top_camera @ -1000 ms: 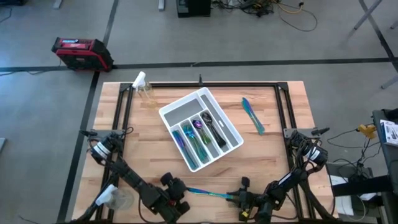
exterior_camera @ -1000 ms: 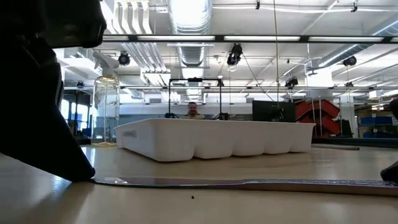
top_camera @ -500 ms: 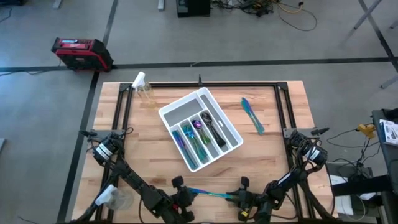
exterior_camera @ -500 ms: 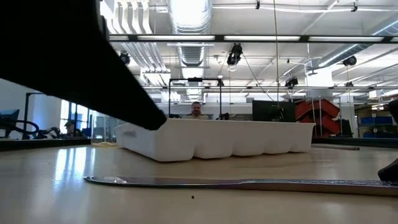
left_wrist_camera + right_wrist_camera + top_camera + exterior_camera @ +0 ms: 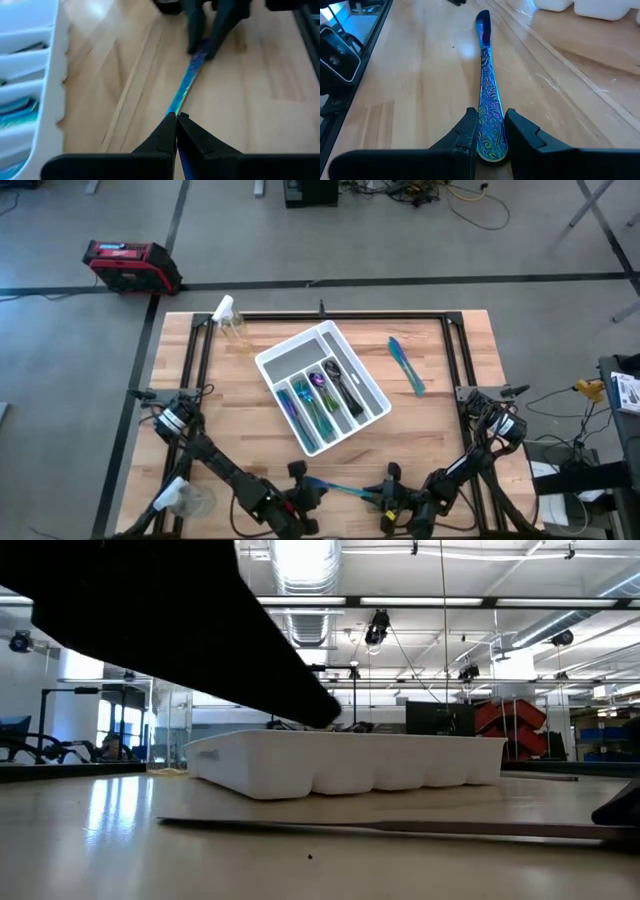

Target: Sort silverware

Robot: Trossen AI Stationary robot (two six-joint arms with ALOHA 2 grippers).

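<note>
Iridescent knife [image 5: 488, 105] lies near the desk's [image 5: 440, 430] front edge; note the right end effector [image 5: 488, 145] pinches its handle. Your left end effector [image 5: 176, 131] is pressed together above the blade end.

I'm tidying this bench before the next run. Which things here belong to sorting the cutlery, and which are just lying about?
Part of the job:
- knife held in the right claw
- left claw, shut, at the knife's other end
- loose knife
- cutlery in the white tray

Lying about:
- spray bottle
- red case on the floor
</note>
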